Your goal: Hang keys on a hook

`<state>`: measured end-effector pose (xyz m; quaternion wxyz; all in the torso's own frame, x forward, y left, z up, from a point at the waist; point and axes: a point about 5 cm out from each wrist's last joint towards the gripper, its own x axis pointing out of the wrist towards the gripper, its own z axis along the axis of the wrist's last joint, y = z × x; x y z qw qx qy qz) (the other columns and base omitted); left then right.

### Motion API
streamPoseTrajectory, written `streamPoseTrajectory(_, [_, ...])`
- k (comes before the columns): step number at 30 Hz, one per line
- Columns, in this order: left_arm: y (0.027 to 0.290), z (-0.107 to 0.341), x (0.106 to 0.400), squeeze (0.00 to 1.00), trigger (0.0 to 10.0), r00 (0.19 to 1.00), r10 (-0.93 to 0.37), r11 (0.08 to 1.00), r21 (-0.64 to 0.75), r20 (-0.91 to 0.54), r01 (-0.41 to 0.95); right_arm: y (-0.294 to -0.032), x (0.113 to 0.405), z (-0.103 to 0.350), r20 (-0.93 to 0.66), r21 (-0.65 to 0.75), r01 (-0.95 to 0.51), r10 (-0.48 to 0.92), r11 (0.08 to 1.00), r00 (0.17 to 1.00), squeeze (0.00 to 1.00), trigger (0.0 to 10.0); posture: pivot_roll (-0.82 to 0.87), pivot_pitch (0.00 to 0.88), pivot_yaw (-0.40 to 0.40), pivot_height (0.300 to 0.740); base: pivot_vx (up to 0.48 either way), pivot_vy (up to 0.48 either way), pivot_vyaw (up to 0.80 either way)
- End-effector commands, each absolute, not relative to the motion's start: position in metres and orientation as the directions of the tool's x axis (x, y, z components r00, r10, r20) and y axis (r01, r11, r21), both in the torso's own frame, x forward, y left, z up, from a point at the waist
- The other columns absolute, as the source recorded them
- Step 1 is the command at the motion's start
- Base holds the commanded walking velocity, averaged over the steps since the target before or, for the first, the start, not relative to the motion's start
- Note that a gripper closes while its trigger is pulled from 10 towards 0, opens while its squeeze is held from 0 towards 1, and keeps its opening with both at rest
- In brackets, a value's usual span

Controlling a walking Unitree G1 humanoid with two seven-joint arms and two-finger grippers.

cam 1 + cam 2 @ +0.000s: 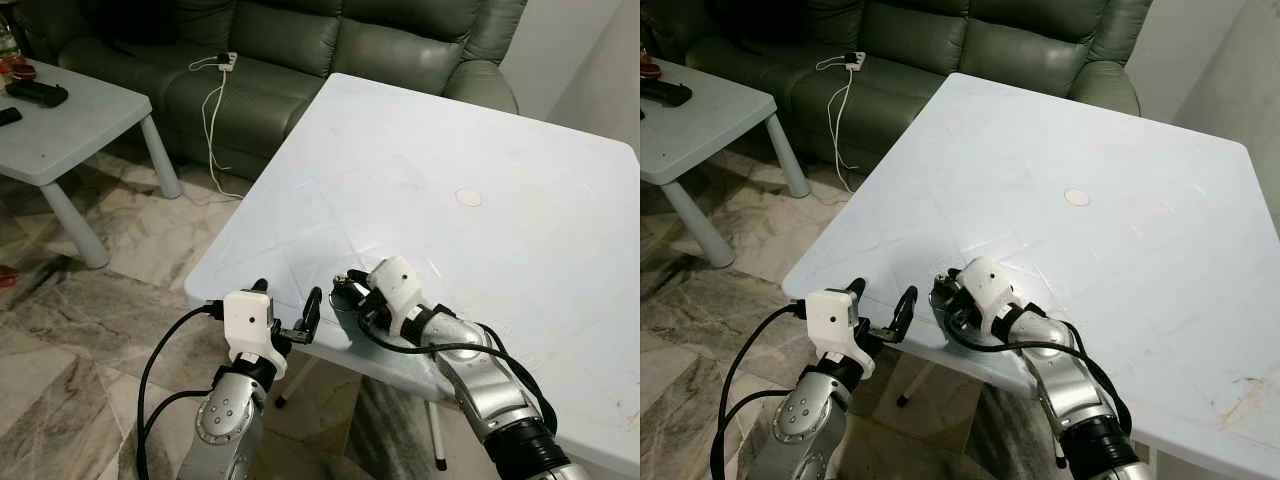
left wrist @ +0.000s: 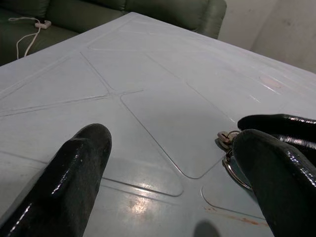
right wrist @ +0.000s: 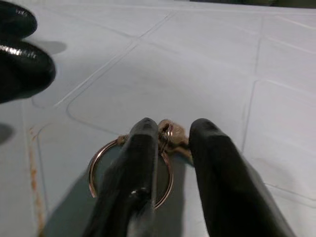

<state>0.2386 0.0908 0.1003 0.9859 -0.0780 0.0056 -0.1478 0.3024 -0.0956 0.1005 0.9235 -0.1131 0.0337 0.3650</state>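
The keys (image 3: pixel 165 136), on a brass ring, are lying near the front edge of the white worktop (image 1: pixel 450 150). They are being straddled by the right gripper (image 3: pixel 170 133), its jaws slightly parted around them. The left gripper (image 1: pixel 285 300) is being held open just beside, at the worktop's edge. Beyond, a green sofa (image 1: pixel 300 50) and a low side table (image 1: pixel 60 130) are standing.

Even, soft indoor light. The white table (image 1: pixel 480 150) shows mild glare toward its 6 o'clock edge. The head views are sharp. In the wrist views the near black fingers (image 2: pixel 74 182) are blurred, with glossy highlights.
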Motion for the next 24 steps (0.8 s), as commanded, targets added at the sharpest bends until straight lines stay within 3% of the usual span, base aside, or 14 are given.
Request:
streamPoseTrajectory(1, [0.0862, 0.1058, 0.2387, 0.0, 10.0, 0.957, -0.288, 0.94, -0.178, 0.034, 0.29, -0.0997, 0.3042, 0.1067, -0.118, -0.185, -0.666, 0.656, 0.723, 0.745, 0.0, 0.0, 0.02, 0.115, -0.136, 0.74, 0.0, 0.0, 0.0])
streamPoseTrajectory(14, [0.0863, 0.1061, 0.2391, 0.0, 10.0, 0.957, -0.289, 0.94, -0.177, 0.035, 0.291, -0.1004, 0.3019, 0.1056, -0.137, -0.171, -0.685, 0.671, 0.708, 0.728, 0.0, 0.0, 0.02, 0.115, -0.137, 0.74, 0.0, 0.0, 0.0])
streamPoseTrajectory(15, [0.0863, 0.106, 0.2391, 0.0, 10.0, 0.957, -0.289, 0.94, -0.177, 0.034, 0.291, -0.1001, 0.3016, 0.1055, -0.139, -0.169, -0.69, 0.676, 0.703, 0.723, 0.0, 2.5, 0.02, 0.115, -0.137, 0.74, 0.0, 0.0, 0.0])
streamPoseTrajectory(16, [0.0862, 0.1059, 0.2391, 0.0, 10.0, 0.957, -0.289, 0.94, -0.177, 0.034, 0.29, -0.1002, 0.3016, 0.1048, -0.151, -0.171, -0.695, 0.679, 0.698, 0.719, 0.0, 8.6, 0.02, 0.114, -0.137, 0.74, 0.0, 0.0, 0.0])
streamPoseTrajectory(17, [0.0862, 0.1059, 0.2391, 0.0, 10.0, 0.957, -0.289, 0.94, -0.177, 0.034, 0.29, -0.1002, 0.3016, 0.1048, -0.151, -0.171, -0.695, 0.679, 0.698, 0.719, 0.0, 8.6, 0.02, 0.114, -0.137, 0.74, 0.0, 0.0, 0.0])
streamPoseTrajectory(18, [0.086, 0.1059, 0.2391, 0.0, 10.0, 0.957, -0.29, 0.94, -0.176, 0.034, 0.291, -0.0998, 0.3017, 0.1023, -0.169, -0.116, -0.707, 0.687, 0.698, 0.706, 0.0, 10.0, 0.02, 0.114, -0.137, 0.74, 0.0, 0.0, 0.0])
streamPoseTrajectory(19, [0.0859, 0.106, 0.2391, 0.0, 10.0, 0.956, -0.29, 0.94, -0.176, 0.034, 0.292, -0.0997, 0.3021, 0.1031, -0.162, -0.116, -0.707, 0.689, 0.698, 0.706, 0.76, 10.0, 0.02, 0.114, -0.137, 0.74, 0.0, 0.0, 0.0])
streamPoseTrajectory(20, [0.0859, 0.106, 0.239, 0.0, 10.0, 0.956, -0.29, 0.94, -0.176, 0.034, 0.292, -0.0997, 0.3023, 0.1039, -0.156, -0.12, -0.706, 0.689, 0.698, 0.707, 0.76, 10.0, 0.02, 0.114, -0.137, 0.74, 0.0, 0.0, 0.0])
streamPoseTrajectory(21, [0.0859, 0.1059, 0.2389, 0.0, 10.0, 0.956, -0.29, 0.94, -0.176, 0.034, 0.292, -0.0994, 0.3021, 0.1049, -0.144, -0.106, -0.713, 0.699, 0.693, 0.701, 1.0, 10.0, 0.02, 0.111, -0.137, 0.74, 0.0, 0.0, 0.0])
streamPoseTrajectory(24, [0.0856, 0.1055, 0.2384, 0.0, 10.0, 0.956, -0.29, 0.94, -0.177, 0.033, 0.291, -0.1004, 0.3029, 0.1069, -0.135, -0.105, -0.71, 0.698, 0.696, 0.703, 1.0, 10.0, 0.02, 0.108, -0.137, 0.74, 0.0, 0.0, 0.0])
